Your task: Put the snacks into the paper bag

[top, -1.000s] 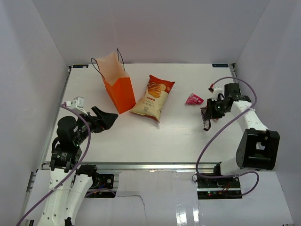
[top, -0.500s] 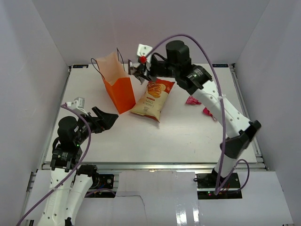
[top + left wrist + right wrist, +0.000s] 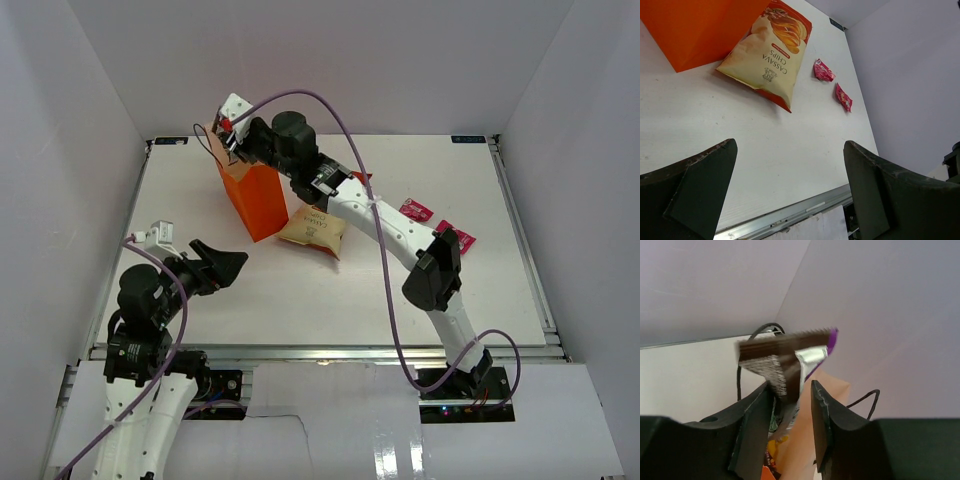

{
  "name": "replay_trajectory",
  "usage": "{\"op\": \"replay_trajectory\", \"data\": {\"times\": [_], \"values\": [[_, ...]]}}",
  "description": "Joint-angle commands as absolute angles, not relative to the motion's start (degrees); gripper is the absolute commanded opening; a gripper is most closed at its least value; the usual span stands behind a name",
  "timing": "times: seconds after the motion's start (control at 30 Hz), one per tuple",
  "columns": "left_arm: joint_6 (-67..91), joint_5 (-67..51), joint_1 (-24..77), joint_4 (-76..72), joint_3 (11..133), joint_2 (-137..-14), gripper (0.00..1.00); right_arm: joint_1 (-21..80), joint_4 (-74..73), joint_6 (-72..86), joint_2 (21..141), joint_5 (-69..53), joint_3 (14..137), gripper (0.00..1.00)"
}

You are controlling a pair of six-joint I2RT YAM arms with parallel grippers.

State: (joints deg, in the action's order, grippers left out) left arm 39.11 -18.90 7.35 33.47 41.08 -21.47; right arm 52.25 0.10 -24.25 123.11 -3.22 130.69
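The orange paper bag (image 3: 256, 200) stands upright at the back left. My right gripper (image 3: 232, 138) hovers over its open mouth. In the right wrist view its fingers (image 3: 791, 385) stand parted above the bag's pale inside (image 3: 832, 390). The dark brown packet (image 3: 785, 350) is blurred between them, with a gap to the right finger. Printed packets (image 3: 771, 450) lie inside the bag. The chip bag (image 3: 313, 228) lies flat beside the paper bag, partly under my right arm. Two pink packets (image 3: 414, 209) (image 3: 453, 238) lie to the right. My left gripper (image 3: 225, 265) is open and empty.
The left wrist view shows the paper bag's side (image 3: 695, 25), the chip bag (image 3: 771, 55), both pink packets (image 3: 823, 71) (image 3: 843, 97) and the table's metal front rail (image 3: 790, 215). White walls enclose the table on three sides.
My right arm swung from the right side across the table with the dark packet to above the bag's mouth. A second pink packet now shows. The left arm barely moved.
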Motion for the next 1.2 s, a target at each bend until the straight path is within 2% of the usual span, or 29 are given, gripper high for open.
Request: {"op": "replay_trajectory", "data": {"times": [0.0, 0.03, 0.1, 0.13, 0.2, 0.37, 0.47, 0.57, 0.67, 0.73, 0.77, 0.83, 0.9, 1.03, 1.17], "values": [[39.6, -18.0, 7.4, 35.0, 41.4, -21.1, 0.98, 52.3, 12.4, -25.0, 123.5, 5.8, 130.0, 0.42], [39.6, -18.1, 7.5, 35.0, 41.4, -21.2, 0.98, 52.3, 12.8, -25.9, 123.7, 6.3, 129.5, 0.49], [39.5, -18.1, 7.5, 34.9, 41.6, -21.6, 0.98, 52.3, 13.8, -26.8, 124.0, 6.9, 127.9, 0.54], [39.4, -18.3, 7.4, 34.8, 41.7, -21.9, 0.98, 52.3, 14.0, -27.2, 124.0, 7.7, 127.4, 0.67], [39.1, -18.4, 7.5, 34.5, 41.9, -22.5, 0.98, 52.3, 13.4, -27.5, 123.8, 7.6, 126.7, 0.79], [38.8, -18.6, 7.5, 33.9, 41.9, -23.1, 0.98, 52.0, 10.9, -25.6, 119.8, 4.8, 126.7, 0.81], [38.9, -18.8, 7.5, 33.6, 41.6, -23.1, 0.98, 50.3, 4.5, -22.3, 115.5, 0.6, 126.6, 0.81], [38.9, -18.8, 7.5, 33.6, 41.1, -22.9, 0.98, 46.9, -1.5, -13.9, 107.5, -3.2, 119.9, 0.84], [39.4, -18.9, 7.5, 33.4, 40.2, -22.4, 0.98, 41.4, -5.1, -4.7, 102.5, -7.7, 107.3, 0.91], [39.6, -19.2, 7.5, 32.9, 39.5, -22.5, 0.98, 36.4, -5.5, 3.9, 98.7, -9.7, 97.5, 0.98], [39.6, -19.2, 7.5, 32.6, 39.3, -22.7, 0.98, 34.9, -5.1, 6.9, 97.2, -9.0, 94.5, 0.97], [39.6, -19.9, 7.5, 32.1, 38.9, -23.6, 0.98, 30.2, -4.9, 15.3, 96.8, -7.3, 88.5, 0.91], [39.5, -20.3, 7.4, 31.4, 38.8, -24.5, 0.98, 27.0, -4.2, 19.3, 97.6, -9.0, 86.5, 0.9], [38.8, -21.2, 7.5, 30.2, 39.3, -27.2, 0.98, 19.4, -0.7, 28.5, 101.8, -19.3, 84.4, 0.9], [39.0, -21.6, 7.5, 29.3, 38.9, -29.3, 0.98, 16.6, 5.7, 33.8, 108.6, -28.3, 85.2, 0.91]]}}
